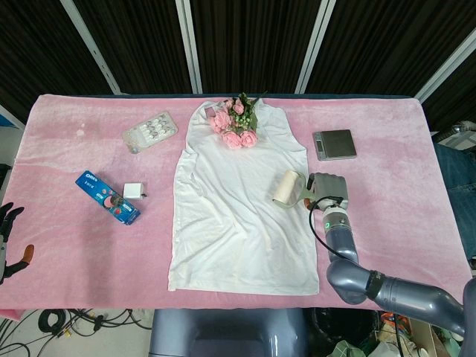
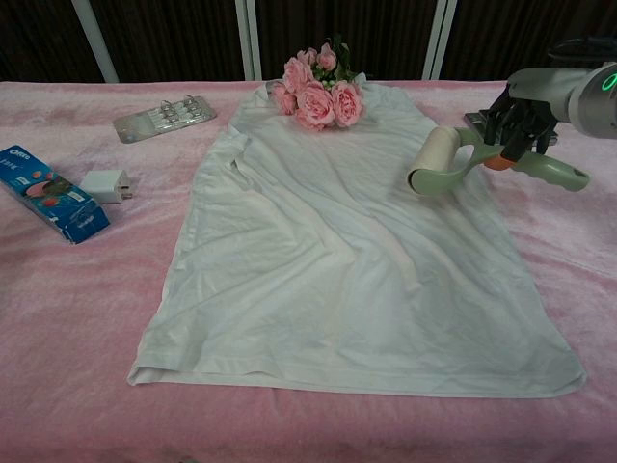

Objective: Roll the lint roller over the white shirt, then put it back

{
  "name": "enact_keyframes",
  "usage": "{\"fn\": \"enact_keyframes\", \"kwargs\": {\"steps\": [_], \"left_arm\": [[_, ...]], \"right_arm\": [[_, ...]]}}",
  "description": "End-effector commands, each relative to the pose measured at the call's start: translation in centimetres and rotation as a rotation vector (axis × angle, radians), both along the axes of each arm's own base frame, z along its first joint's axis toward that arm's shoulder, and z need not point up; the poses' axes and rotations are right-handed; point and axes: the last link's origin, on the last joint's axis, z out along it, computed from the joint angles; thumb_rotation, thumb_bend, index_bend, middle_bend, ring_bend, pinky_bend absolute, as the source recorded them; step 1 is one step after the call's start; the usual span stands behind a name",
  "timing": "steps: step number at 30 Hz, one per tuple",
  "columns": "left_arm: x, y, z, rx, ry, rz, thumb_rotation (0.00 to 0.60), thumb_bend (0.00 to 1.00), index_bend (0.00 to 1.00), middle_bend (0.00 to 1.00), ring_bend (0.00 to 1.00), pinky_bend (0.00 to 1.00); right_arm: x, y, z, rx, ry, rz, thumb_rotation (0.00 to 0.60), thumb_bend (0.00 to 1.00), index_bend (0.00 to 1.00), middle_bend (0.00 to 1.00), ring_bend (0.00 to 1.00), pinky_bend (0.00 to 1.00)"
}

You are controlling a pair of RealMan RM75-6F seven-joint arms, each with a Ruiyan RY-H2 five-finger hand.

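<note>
The right hand [image 2: 522, 118] is seen above the right edge of the shirt, its fingers closed around the green handle of the lint roller [image 2: 453, 159], which is held clear of the fabric in the chest view. In the head view the same hand [image 1: 326, 187] is placed just beside the shirt's right margin, with the roller's pale drum [image 1: 284, 187] carried over the cloth. From the hand, the drum lies toward the robot's left, over the shirt, while the free end of the handle points away to the right. The drum's long axis runs roughly along the shirt's length, from collar toward hem, so a sideways pass across the chest is judged to be the direction in which it would turn freely.

The white shirt [image 2: 357, 251] is spread flat on the pink table cover [image 2: 87, 318], collar away from the robot, with a bunch of pink roses [image 2: 316, 89] resting on the neckline. The step in hand is judged to be the lowering of the drum onto the fabric; contact is not yet shown.

The left hand [image 1: 9, 234] is seen only at the far left edge of the head view, fingers apart and holding nothing, well apart from the shirt. The right hand is plainly the nearer of the 2.
</note>
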Motion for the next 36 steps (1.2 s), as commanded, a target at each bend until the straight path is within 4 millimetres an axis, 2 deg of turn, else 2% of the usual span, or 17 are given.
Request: {"fn": "enact_keyframes", "kwargs": {"steps": [1,18,36], "left_arm": [[0.0,0.0,0.0,0.000,-0.001,0.000,0.600,0.39,0.14,0.06,0.04,0.24],[0.0,0.0,0.0,-0.001,-0.007,0.001,0.600,0.39,0.14,0.06,0.04,0.24],[0.0,0.0,0.1,0.000,-0.015,0.003,0.600,0.39,0.14,0.06,0.04,0.24]], "right_arm": [[1.1,-0.1,-0.9,0.050,0.033,0.006,0.600,0.51,0.67,0.56,0.56,0.44],[2.8,-0.7,-3.2,0.124,0.026,0.008,0.600,0.51,0.67,0.56,0.56,0.44],[7.3,-0.9,-5.7,0.167,-0.015,0.083,0.600,0.51,0.68,0.56,0.56,0.44]]}}
